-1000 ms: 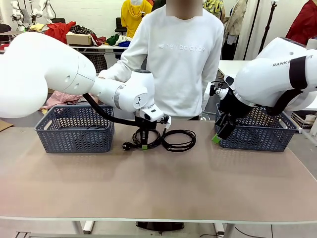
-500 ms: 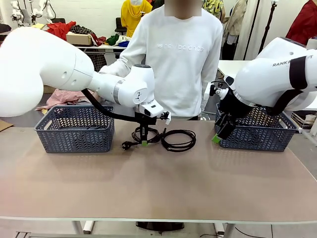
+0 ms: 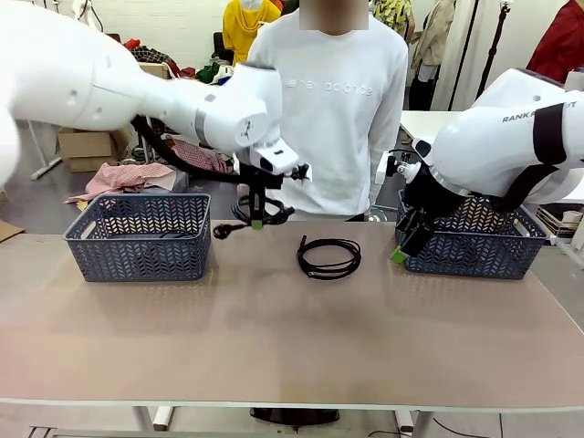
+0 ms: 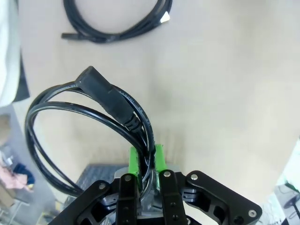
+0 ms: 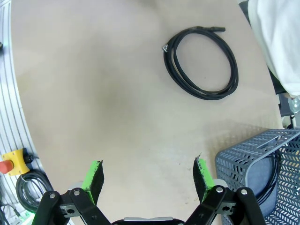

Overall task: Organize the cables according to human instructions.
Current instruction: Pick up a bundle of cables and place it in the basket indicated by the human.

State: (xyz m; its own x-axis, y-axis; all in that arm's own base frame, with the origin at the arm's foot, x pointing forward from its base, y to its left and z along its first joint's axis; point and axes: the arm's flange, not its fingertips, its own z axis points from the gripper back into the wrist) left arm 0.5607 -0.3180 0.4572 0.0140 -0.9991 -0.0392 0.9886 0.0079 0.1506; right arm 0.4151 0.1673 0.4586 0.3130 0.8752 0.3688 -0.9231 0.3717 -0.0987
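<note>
Left gripper: coil, plug seemingly leftward.

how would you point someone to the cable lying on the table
On the table, look between the left basket and right basket, in front of the person. The cable lies there as a flat round coil. The other coil hangs from the left hand, off the table.

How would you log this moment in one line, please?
left gripper: shut on cable, held above table | right gripper: open, beside right basket | second cable: coiled on table
</note>
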